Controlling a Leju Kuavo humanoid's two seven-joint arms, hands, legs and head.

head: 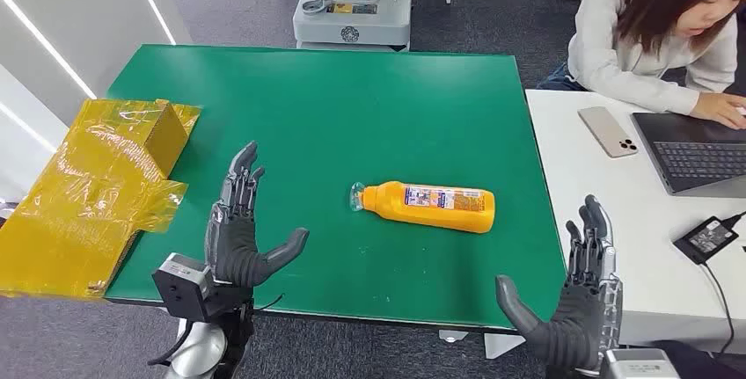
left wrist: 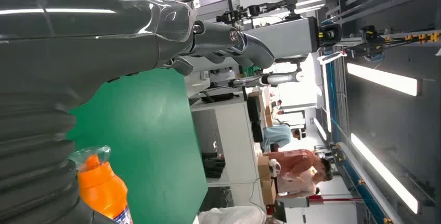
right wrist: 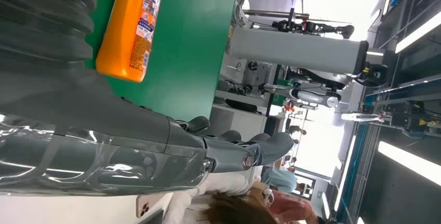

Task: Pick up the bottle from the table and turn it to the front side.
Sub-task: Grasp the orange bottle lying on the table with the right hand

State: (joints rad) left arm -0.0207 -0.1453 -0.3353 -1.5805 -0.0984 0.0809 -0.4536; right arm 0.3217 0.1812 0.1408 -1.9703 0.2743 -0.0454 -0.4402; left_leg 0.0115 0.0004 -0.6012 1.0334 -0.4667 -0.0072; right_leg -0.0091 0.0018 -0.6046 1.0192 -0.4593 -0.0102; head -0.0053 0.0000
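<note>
A green table (head: 352, 89) fills the middle of the room, and an orange bottle (head: 429, 206) lies on its side there, cap toward the robot's left. The left hand (head: 237, 229) hangs above the near edge, fingers spread, holding nothing; the right hand (head: 576, 304) likewise, off the table's near right corner
</note>
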